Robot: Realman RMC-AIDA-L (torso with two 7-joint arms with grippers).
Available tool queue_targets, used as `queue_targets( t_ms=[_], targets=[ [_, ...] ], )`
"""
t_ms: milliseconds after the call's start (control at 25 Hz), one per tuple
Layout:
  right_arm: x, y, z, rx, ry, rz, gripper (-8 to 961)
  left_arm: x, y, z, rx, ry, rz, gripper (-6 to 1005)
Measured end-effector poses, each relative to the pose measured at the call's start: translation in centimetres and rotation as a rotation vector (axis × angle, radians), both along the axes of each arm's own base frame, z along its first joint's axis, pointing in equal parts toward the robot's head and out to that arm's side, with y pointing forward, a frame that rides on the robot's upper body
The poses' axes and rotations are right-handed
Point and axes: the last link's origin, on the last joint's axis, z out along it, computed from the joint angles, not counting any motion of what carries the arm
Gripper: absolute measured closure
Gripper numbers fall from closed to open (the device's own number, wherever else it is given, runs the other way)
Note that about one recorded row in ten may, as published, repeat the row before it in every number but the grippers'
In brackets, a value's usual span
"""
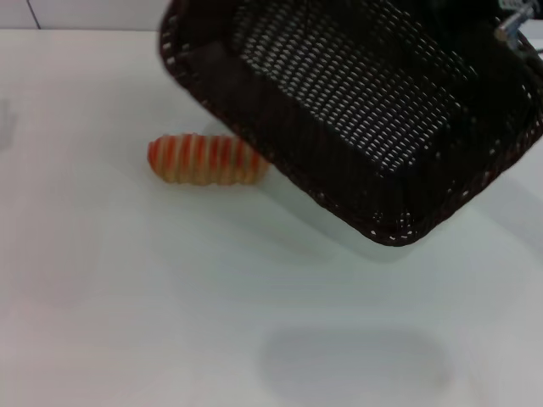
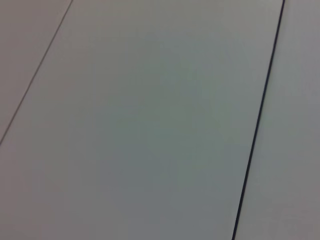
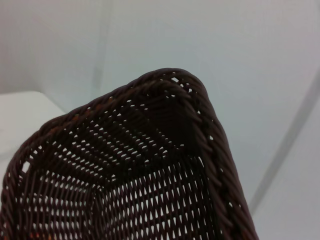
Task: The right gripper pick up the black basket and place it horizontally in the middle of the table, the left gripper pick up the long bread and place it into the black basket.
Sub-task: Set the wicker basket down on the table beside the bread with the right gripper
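Observation:
The black basket hangs tilted above the far right part of the white table, its open side facing me and its low corner toward the table's middle. A small part of my right gripper shows at the basket's far right rim, holding it up. The right wrist view looks into the basket's woven corner. The long bread, tan with orange stripes, lies on the table left of the basket, its right end just under the basket's edge. My left gripper is out of view.
The basket's shadow falls on the table's near middle. The left wrist view shows only a pale flat surface with a thin dark seam.

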Motion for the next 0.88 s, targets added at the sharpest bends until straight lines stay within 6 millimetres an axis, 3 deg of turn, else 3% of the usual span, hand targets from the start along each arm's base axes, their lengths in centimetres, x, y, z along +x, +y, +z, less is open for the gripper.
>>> queue_targets(
  t_ms=[160, 400, 640, 880],
  targets=[
    [-1.5, -0.3, -1.0, -0.120, -0.041, 0.082, 812, 0.1, 0.6, 0.1, -0.002, -0.014, 0.012, 140],
    [-2.2, -0.9, -3.1, -0.323, -0.179, 0.121, 813, 0.1, 1.6, 0.9, 0.036, 0.010, 0.046, 140],
    [-2.6, -2.0, -3.3, -0.453, -0.315, 0.165, 813, 0.5, 2.2, 1.6, 0.071, 0.011, 0.049, 140],
    [-2.6, -1.5, -3.5, -0.509, -0.420, 0.158, 813, 1.0, 3.0, 2.0, 0.091, 0.001, 0.038, 140]
  ],
)
